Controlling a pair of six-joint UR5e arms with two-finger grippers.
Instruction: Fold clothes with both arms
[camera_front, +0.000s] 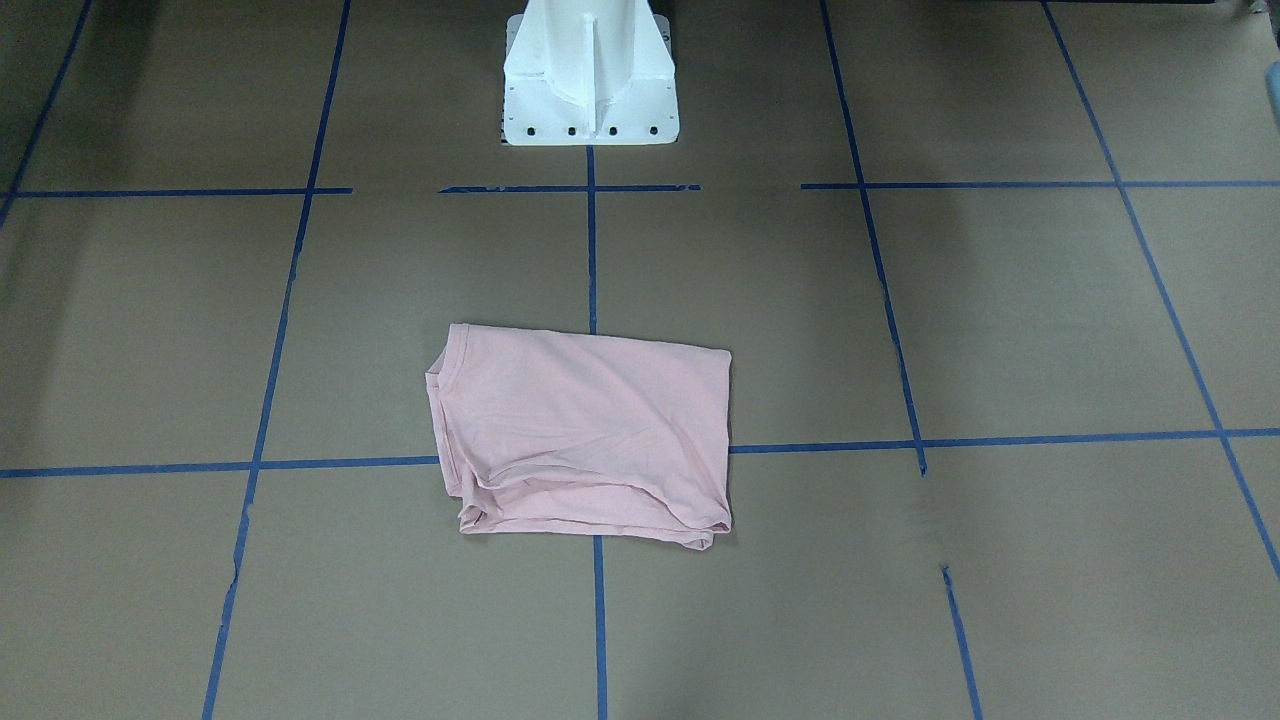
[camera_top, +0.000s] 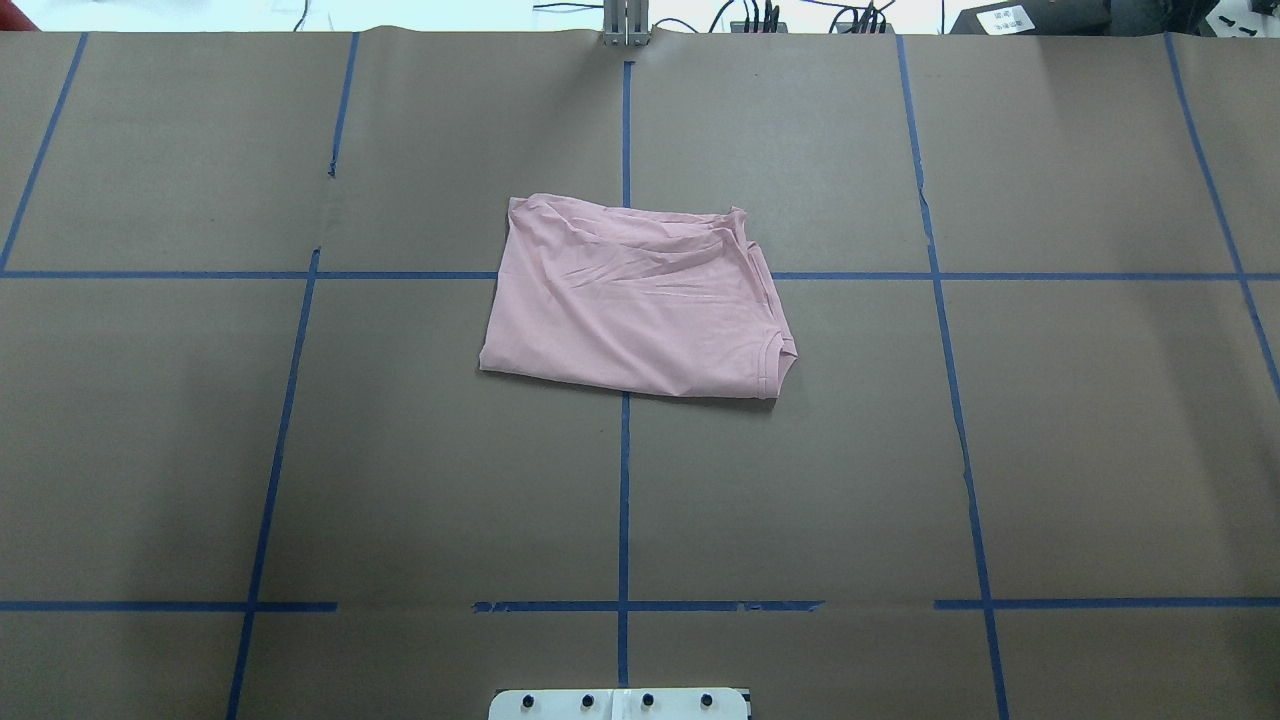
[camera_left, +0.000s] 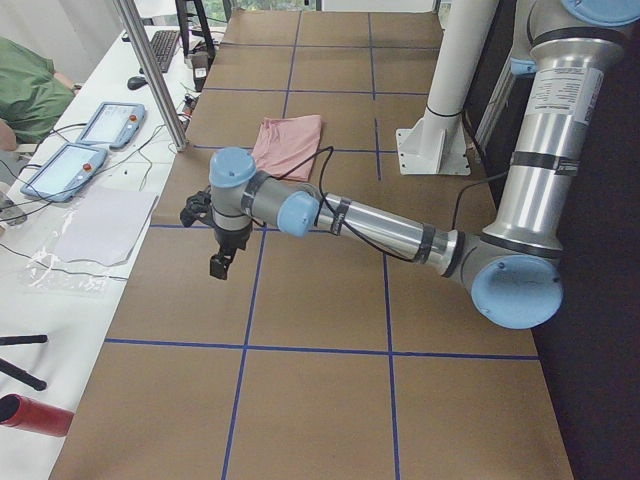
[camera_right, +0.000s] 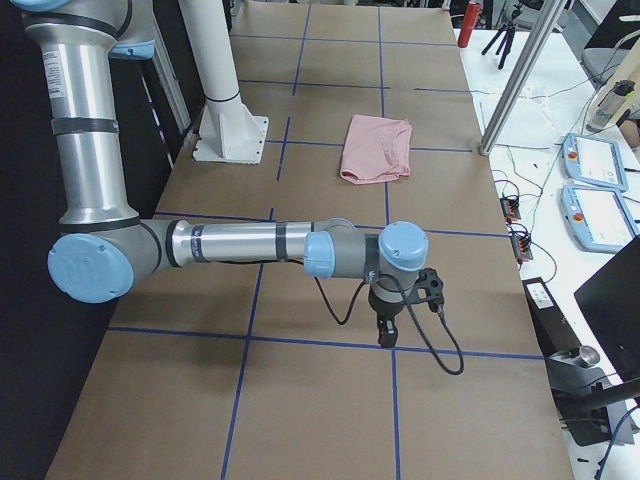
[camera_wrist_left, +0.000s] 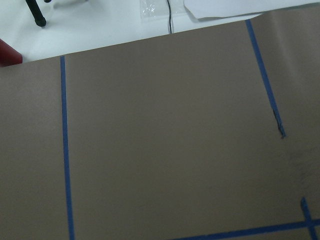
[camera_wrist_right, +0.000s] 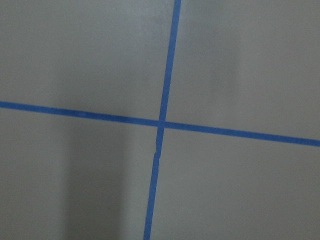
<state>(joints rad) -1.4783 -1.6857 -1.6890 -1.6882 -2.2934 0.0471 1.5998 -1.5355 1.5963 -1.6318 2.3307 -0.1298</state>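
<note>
The pale pink T-shirt lies folded into a rough rectangle at the middle of the brown table, ribbed collar at its right corner in the overhead view. It also shows in the front-facing view, the left side view and the right side view. No print shows. My left gripper hangs over the table far from the shirt, near the table's end. My right gripper hangs over the opposite end, also far from the shirt. Both are open. Neither holds anything I can see.
The white pedestal base stands at the robot's side of the table. Blue tape lines grid the brown cover. A side bench holds tablets and paper. A metal post stands by the table's far edge.
</note>
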